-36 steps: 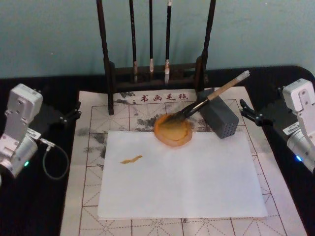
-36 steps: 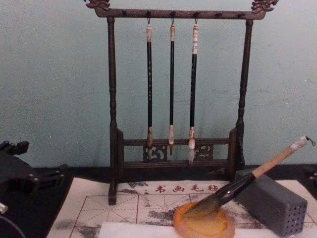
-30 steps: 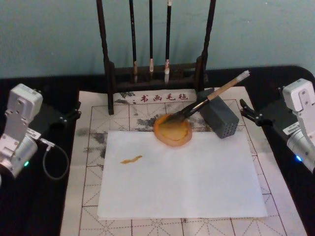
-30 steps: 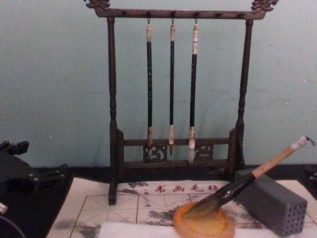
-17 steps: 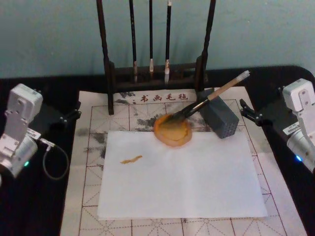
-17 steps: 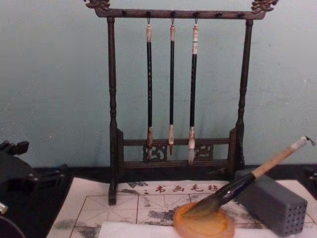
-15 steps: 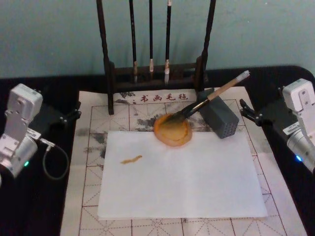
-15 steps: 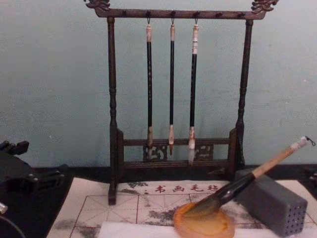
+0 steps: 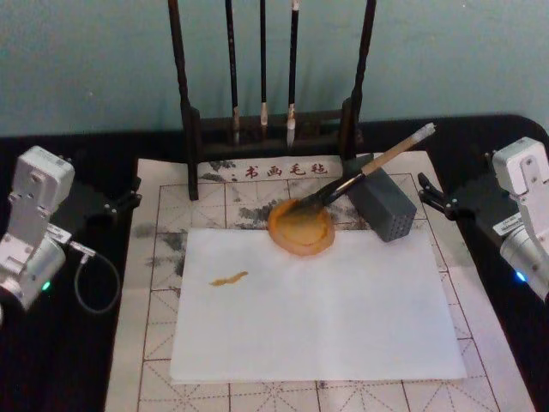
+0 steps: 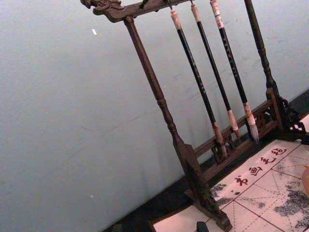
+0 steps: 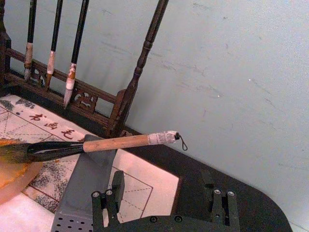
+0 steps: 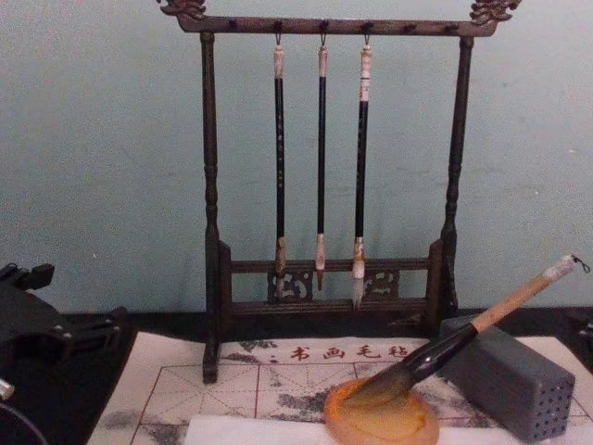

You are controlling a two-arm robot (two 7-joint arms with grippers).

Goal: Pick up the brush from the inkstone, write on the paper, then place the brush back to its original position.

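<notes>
A black worktop (image 9: 69, 360) carries a gridded felt mat (image 9: 154, 343). White paper (image 9: 326, 318) covers the mat's near half, with one short amber stroke (image 9: 229, 278) near the paper's left edge. A dark rack (image 9: 187, 112) holding three thin brushes stands at the mat's far edge. The left gripper (image 9: 135, 190) sits beyond the mat's left edge and the right gripper (image 9: 426, 195) beyond its right edge. Both have their jaws spread and hold nothing. A grey block (image 9: 386, 210) sits near the mat's far right corner. The inkstone (image 9: 300, 236) lies at the paper's far edge. The brush (image 9: 377, 163) leans with its bristles in the inkstone and its handle on the block, apart from both jaws and nearer the right one.
</notes>
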